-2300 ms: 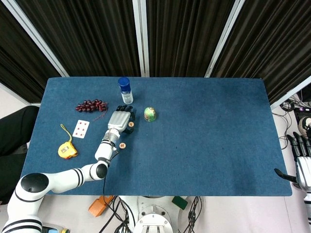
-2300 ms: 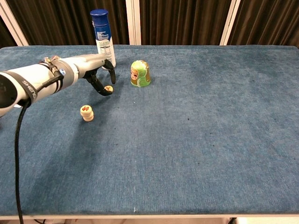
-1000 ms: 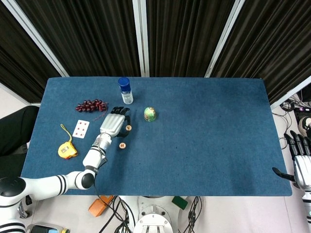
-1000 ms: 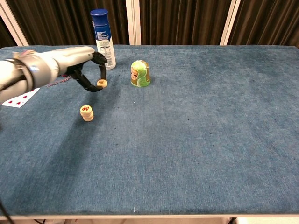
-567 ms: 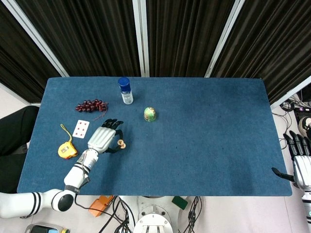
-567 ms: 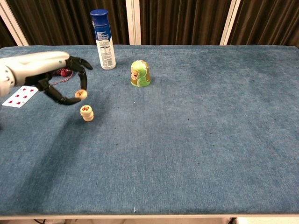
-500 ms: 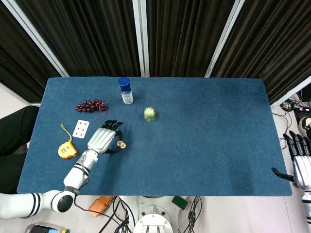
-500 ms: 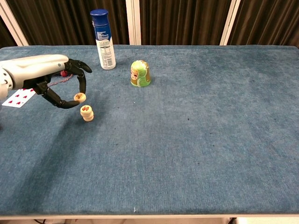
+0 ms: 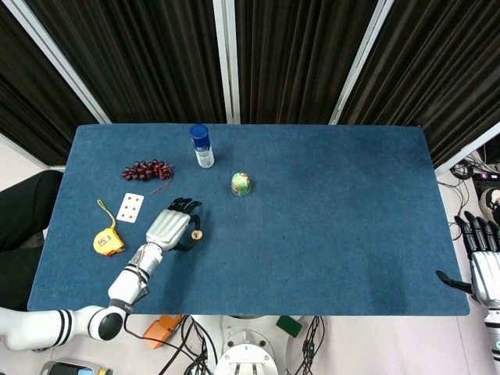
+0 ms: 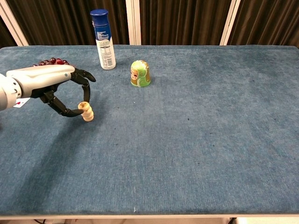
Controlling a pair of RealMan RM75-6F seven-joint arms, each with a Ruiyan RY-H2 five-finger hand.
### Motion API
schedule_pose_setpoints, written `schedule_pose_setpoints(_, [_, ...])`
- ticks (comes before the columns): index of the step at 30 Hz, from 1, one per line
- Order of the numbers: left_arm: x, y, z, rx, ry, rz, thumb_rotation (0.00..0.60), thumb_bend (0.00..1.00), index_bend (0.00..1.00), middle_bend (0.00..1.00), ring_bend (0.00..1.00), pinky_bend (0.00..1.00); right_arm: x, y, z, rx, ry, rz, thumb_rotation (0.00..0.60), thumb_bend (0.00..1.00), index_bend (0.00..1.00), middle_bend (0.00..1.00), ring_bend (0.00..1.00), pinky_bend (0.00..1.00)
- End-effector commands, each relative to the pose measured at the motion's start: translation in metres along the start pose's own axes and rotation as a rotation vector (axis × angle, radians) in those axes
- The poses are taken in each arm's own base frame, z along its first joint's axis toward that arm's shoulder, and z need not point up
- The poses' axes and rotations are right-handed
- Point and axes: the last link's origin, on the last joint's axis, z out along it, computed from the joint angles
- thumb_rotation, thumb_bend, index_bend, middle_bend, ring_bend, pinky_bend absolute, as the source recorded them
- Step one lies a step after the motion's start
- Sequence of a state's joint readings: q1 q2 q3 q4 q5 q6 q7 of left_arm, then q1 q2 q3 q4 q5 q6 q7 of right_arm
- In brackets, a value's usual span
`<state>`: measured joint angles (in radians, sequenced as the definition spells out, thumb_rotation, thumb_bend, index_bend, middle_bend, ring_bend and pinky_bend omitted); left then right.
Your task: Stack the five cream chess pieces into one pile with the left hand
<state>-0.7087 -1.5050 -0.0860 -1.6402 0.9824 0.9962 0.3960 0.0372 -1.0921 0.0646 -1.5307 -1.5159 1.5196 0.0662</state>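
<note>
One piece pinched at the pile

Your left hand [image 10: 55,84] pinches a cream piece [image 10: 82,106] between thumb and a fingertip, right on top of the pile [image 10: 88,114], which stands in front of the bottle [image 10: 103,38] and to its left. From the head view the piece [image 9: 197,233] covers the pile. It rests on the pile, as the chest view shows. Your right hand [image 9: 486,262] hangs off the table [image 10: 196,140] edge, fingers spread and empty. Grapes [image 9: 146,169], a card [image 9: 130,208] and a tape measure [image 9: 108,241] lie left of the bottle, a green pot [image 10: 139,73] to its right.

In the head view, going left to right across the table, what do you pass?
Yellow tape measure → playing card → grapes → left hand → cream chess piece pile → blue-capped bottle → green doll.
</note>
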Motion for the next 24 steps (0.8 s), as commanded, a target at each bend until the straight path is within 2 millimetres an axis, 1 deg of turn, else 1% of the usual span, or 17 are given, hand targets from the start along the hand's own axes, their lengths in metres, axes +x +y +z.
schedule_pose_setpoints(1, [0.0,0.0012,0.0026,0.001,0.002,-0.001,0.6,0.33,0.5,0.09,0.0,0.0,0.0002,0.0001,0.0001,-0.001,0.001,0.0,0.6,0.12,0.0,0.0,0.0,0.0])
schedule_pose_setpoints(7, [0.0001,0.002,0.0074,0.009,0.002,0.001,0.6,0.32,0.49,0.09,0.0,0.0,0.0006,0.0012,-0.0004,-0.006,0.001,-0.001,0.6,0.12,0.0,0.0,0.0,0.0])
schedule_pose_setpoints(24, [-0.0012,0.0001,0.0054,0.016,-0.006,0.007,0.6,0.3,0.47,0.09,0.0,0.0,0.0007,0.0002,-0.0007,-0.005,0.001,-0.004,0.6,0.12,0.0,0.0,0.0,0.0])
